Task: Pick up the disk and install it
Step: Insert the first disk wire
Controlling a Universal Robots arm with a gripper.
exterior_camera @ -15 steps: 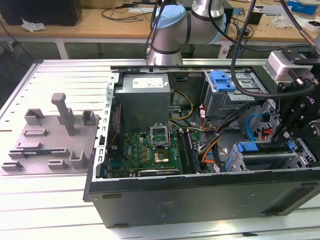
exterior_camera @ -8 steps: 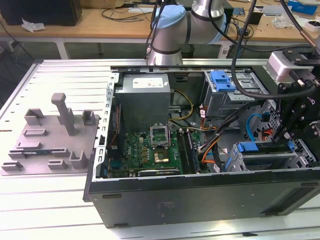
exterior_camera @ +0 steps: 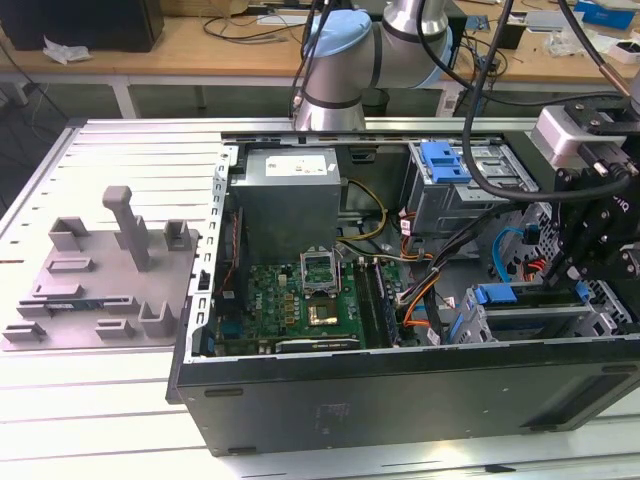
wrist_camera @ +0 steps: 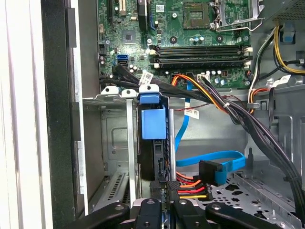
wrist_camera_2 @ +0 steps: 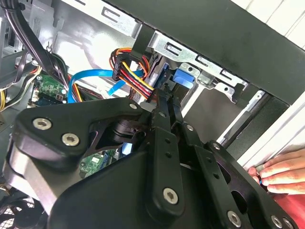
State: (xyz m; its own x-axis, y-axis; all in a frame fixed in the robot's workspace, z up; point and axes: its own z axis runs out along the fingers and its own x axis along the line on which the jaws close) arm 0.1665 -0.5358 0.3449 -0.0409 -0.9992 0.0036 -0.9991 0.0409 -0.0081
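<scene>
The gripper (wrist_camera: 164,208) hung over the lower drive cage (wrist_camera: 116,143) at the front corner of the open computer case (exterior_camera: 400,400), which lay on its side on the table (exterior_camera: 120,400). The disk (wrist_camera: 153,125) stood on edge inside that cage, in the slot next to the cage's open middle. Its blue caddy tab pointed towards the motherboard (wrist_camera: 190,28).

In both wrist views the fingers (wrist_camera_2: 164,143) were drawn narrow, near the disk's rear edge. They were almost closed, though any contact with the disk was hidden behind the gripper body.

The relation that mattered was alignment. The disk's long axis lay straight ahead of the fingers and in line with the cage's rails, so it ran away from the gripper towards the motherboard. Judging by how much of it sat between the cage walls, it looked well entered but perhaps not fully seated.

A bundle of red, orange and yellow power leads (wrist_camera: 190,188) and a blue data cable (wrist_camera: 224,160) lay just beside the cage on its open side, close to the disk's rear end. A person's hand (wrist_camera_2: 281,172) was beyond the case rim near the cage.
</scene>
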